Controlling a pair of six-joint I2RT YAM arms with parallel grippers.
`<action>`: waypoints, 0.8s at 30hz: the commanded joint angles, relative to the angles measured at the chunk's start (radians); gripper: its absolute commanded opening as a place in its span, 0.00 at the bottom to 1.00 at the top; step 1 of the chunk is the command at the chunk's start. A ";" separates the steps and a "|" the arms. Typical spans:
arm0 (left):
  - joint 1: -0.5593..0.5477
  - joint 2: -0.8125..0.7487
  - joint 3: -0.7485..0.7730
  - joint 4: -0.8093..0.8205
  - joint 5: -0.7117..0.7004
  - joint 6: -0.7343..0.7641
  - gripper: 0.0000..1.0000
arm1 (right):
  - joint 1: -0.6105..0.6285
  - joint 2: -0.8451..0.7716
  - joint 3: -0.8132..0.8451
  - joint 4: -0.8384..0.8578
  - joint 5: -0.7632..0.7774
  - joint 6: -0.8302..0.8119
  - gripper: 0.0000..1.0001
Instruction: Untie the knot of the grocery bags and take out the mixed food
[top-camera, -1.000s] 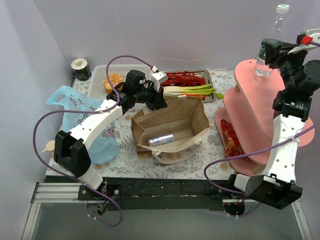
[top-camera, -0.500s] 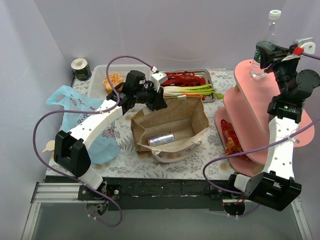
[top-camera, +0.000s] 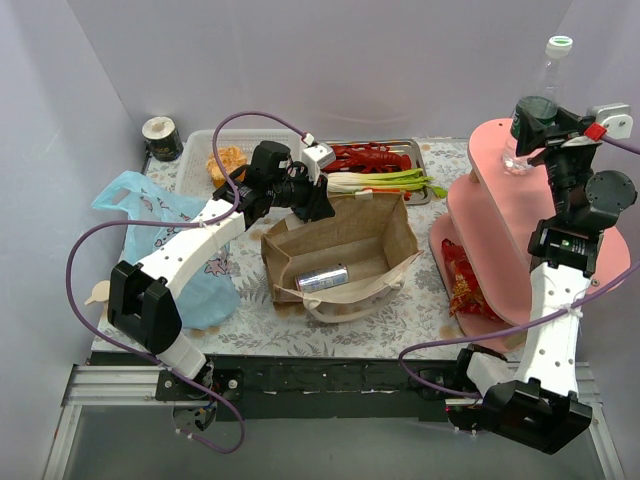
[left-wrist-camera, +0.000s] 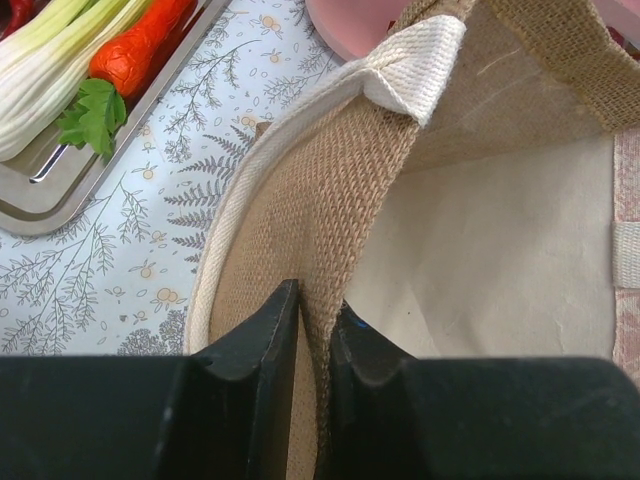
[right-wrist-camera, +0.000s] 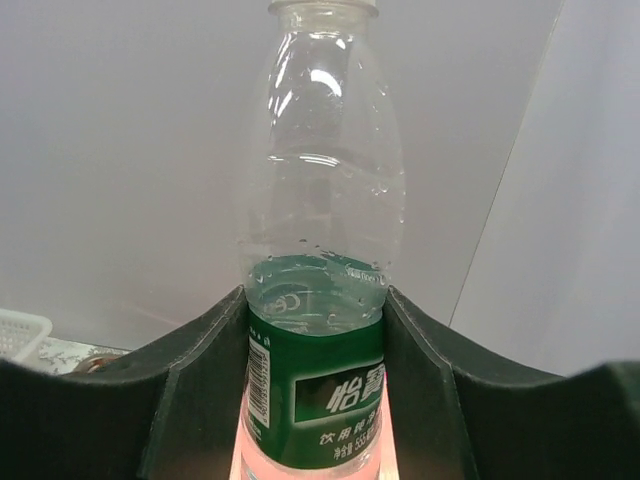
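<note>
Left gripper (left-wrist-camera: 318, 300) is pinched nearly closed on the rear-left wall of the brown burlap bag (top-camera: 392, 235). In the wrist view there's one finger on the outside weave and one on the cream lining, with just the fabric between them. The bag sits open in the middle of the table, and the slim drink can (top-camera: 322, 279) is lying on its side on the bag floor.

Right gripper (right-wrist-camera: 315, 300) is up at the top tier of the pink stand (top-camera: 490, 150), with its fingers on both sides of a clear water bottle (right-wrist-camera: 320, 200) at the green label. They look like they're right against the plastic, but I honestly can't tell if they're squeezing it or just sitting beside it. The bottle's base is down on the tier.

The rest of the food is already out. The red lobster (top-camera: 365, 157), leek (top-camera: 380, 180) and carrot (left-wrist-camera: 135, 45) are on the metal tray (top-camera: 425, 150) behind the bag. The red snack packet (top-camera: 462, 280) is down by the stand's lower tier. The light-blue plastic bag (top-camera: 140, 205) is crumpled at the left, partly under the left arm.

Compared with a second ago, the left arm, the bag and the can haven't budged. On the right, the bottle's cap sits lower in the overhead shot, and the right arm's elbow has slid closer to the near edge.
</note>
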 joint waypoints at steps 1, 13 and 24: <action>-0.005 -0.018 0.003 -0.023 0.031 0.005 0.15 | -0.005 -0.038 -0.015 -0.015 0.052 0.003 0.60; -0.017 -0.031 -0.012 -0.020 0.040 0.001 0.17 | -0.005 -0.087 -0.024 -0.076 0.072 -0.003 0.85; -0.045 -0.032 -0.009 -0.018 0.022 0.008 0.18 | -0.005 -0.222 -0.010 -0.271 0.144 -0.061 0.98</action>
